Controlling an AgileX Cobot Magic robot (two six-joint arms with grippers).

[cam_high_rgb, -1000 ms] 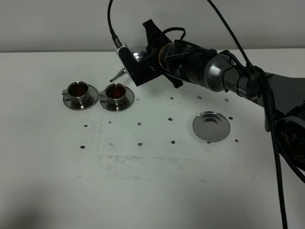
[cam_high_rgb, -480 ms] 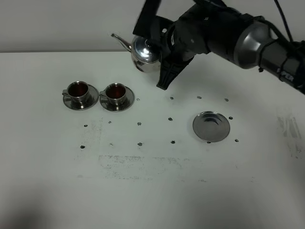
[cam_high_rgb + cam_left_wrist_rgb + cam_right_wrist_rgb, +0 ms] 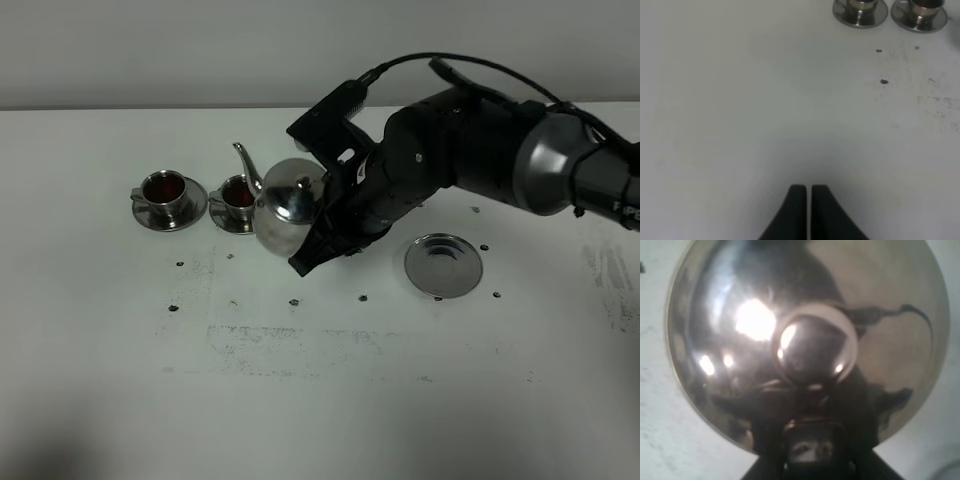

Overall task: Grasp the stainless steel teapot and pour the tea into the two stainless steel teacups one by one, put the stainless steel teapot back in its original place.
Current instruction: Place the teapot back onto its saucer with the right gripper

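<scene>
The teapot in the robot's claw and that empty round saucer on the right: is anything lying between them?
No object lies on the table there. In the high view only the right arm's dark wrist spans the gap from the teapot to the saucer, above a few small dark specks.

The teapot fills nearly the whole right wrist view, seen from straight above its lid. Its polished round body shows as a wide bright disc with warped dark and light reflections and a few glaring highlights. The lid's knob sits at the middle of the disc, a smaller shiny ball with its own highlights. Below the knob in the picture, a dark part of the gripper overlaps the pot's edge; its fingertips cannot be made out. Around the pot's rim only slivers of the pale, faintly marked surface show at the picture's corners.
</scene>
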